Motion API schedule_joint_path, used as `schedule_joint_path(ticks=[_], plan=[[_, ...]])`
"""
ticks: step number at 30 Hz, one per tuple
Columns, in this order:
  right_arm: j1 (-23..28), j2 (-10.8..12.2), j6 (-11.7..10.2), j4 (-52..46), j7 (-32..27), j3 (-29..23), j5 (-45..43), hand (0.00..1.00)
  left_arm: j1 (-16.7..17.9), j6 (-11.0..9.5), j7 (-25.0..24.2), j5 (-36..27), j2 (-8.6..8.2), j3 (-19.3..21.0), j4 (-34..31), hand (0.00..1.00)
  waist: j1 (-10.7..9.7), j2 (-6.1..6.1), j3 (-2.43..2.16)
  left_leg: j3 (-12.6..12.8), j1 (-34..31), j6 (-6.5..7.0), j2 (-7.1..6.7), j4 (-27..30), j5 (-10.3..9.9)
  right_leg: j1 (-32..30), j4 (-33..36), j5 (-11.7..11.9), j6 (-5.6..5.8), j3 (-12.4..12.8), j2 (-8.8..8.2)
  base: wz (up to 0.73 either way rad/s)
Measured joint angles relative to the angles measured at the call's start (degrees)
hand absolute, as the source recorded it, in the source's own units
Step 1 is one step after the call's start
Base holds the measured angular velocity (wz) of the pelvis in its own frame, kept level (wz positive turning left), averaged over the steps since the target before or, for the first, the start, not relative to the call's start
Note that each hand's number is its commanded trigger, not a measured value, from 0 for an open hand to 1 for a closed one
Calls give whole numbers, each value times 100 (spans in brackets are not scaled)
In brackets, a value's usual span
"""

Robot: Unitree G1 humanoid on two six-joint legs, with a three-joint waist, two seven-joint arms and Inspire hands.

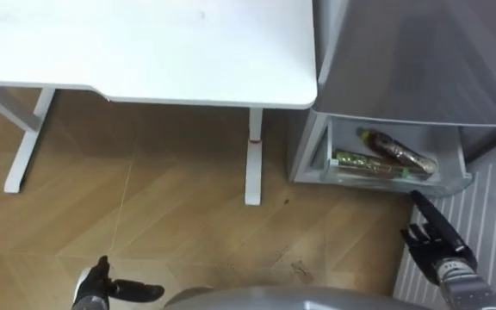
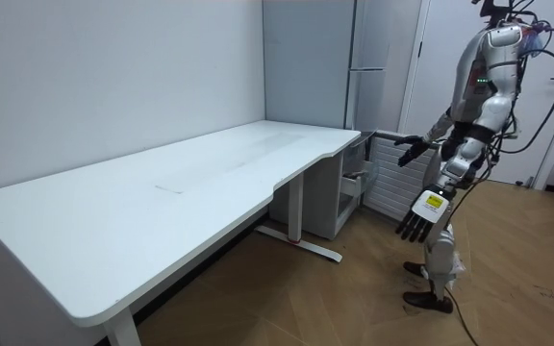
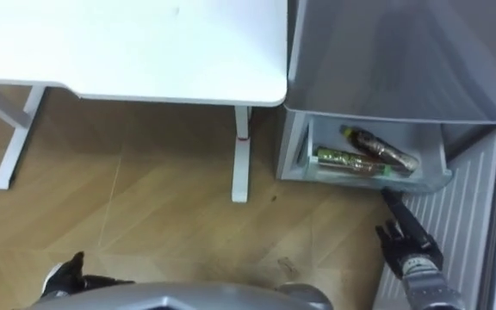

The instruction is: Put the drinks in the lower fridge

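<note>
Two bottles (image 1: 393, 153) lie in open fridge drawer (image 1: 455, 179). Right hand (image 1: 438, 242) just in front of drawer, fingers straight, empty. Left hand (image 1: 100, 284) well apart from drawer, fingers loosely spread, empty.

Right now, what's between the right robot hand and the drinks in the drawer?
Between right robot hand and drinks, just the drawer's front wall, in the left eye view.

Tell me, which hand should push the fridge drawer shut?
Probably the right hand: its straight fingers point at the open drawer with the two bottles. The left hand hangs low, far off to the side.
</note>
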Motion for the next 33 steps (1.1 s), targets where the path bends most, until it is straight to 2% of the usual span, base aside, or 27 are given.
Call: schedule_joint_path(ticks=[5, 8, 10, 14, 20, 22, 27, 33], plan=[[4, 156, -14, -7, -2, 107, -64, 0, 43, -2, -6, 1, -17, -15, 6, 0, 2, -56, 4, -2, 125, -20, 2, 15, -73, 124, -17, -33, -12, 23, 32, -6], [32, 169, -23, -6, -6, 74, -13, 0, 175, -2, -12, -4, -25, 10, 12, 0, -10, -28, 14, -8, 188, -17, 7, 19, -100, 198, -25, -36, -5, 26, 34, 0], [99, 208, -33, -5, -7, 74, 115, 0, 206, -2, -9, -7, -33, 10, 7, 0, -15, -18, -7, -19, 213, -15, 10, 40, -131, 263, -72, -39, -2, 20, 39, 2], [245, 341, -33, -7, -19, 74, 410, 0, 318, 0, -6, 0, -87, 11, 8, 0, -7, 3, -10, -37, 281, -11, 11, 36, -164, 329, -80, -57, 17, 58, 42, -1], [250, 386, -33, -3, -80, 74, 486, 0, 340, 0, 20, -4, -114, 9, 13, 0, -11, 33, -7, -35, 294, -5, 6, 42, -172, 327, -69, -59, 20, 113, 50, -2], [253, 403, -35, 9, -143, 68, 637, 0, 310, 1, 61, 5, -136, 10, 47, 0, -11, 58, -4, -32, 295, -5, 9, 45, -175, 327, -65, -59, 19, 123, 54, -2], [392, 620, -24, 84, -457, -358, 1087, 0, 270, 56, 172, 6, -265, 10, 100, 0, -62, 122, -12, -35, 295, -5, 28, 32, -199, 385, -47, -59, 19, 124, 54, 0], [460, 746, -24, 83, -812, -375, 1110, 0, 273, 148, 168, 8, -290, 7, 105, 0, -164, 125, -5, 4, 292, -3, 35, 44, -199, 325, 14, -59, 19, 198, 59, -6]])
